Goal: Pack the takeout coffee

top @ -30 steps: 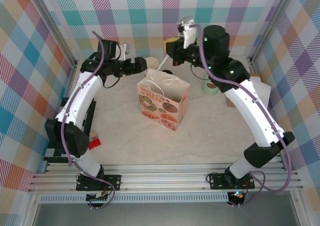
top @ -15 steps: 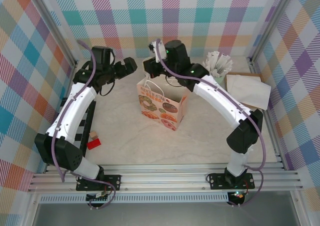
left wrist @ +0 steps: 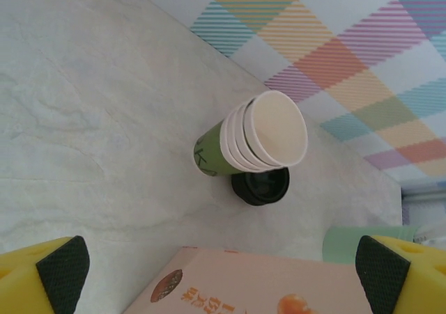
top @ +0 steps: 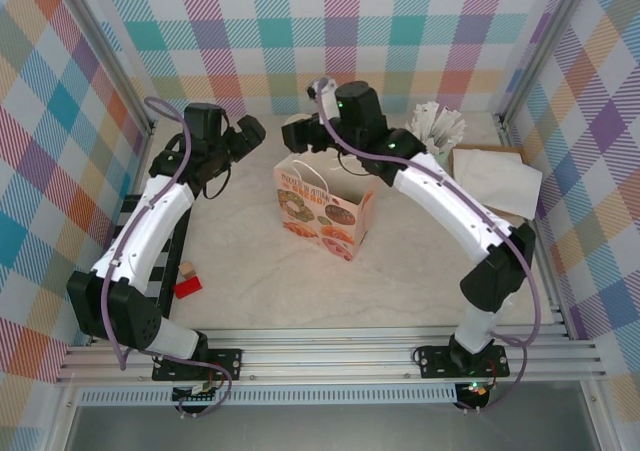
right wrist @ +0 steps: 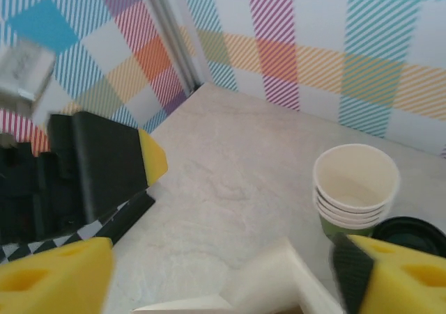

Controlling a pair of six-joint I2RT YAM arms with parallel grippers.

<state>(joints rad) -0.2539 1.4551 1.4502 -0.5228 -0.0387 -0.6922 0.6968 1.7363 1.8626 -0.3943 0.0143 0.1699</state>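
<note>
White stick just let go over the bag.
Left hand [left wrist: 223,272] and right hand [right wrist: 209,265] open, empty; next, right hand to the white napkins.

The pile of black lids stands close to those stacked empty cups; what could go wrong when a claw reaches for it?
The right claw could bump the cup stack and topple it while closing on the lids. The free-standing paper bag might tip as something goes in.

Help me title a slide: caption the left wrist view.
Open left gripper facing stacked lidless cups, a black lid beside them, printed bag nearest.
</note>
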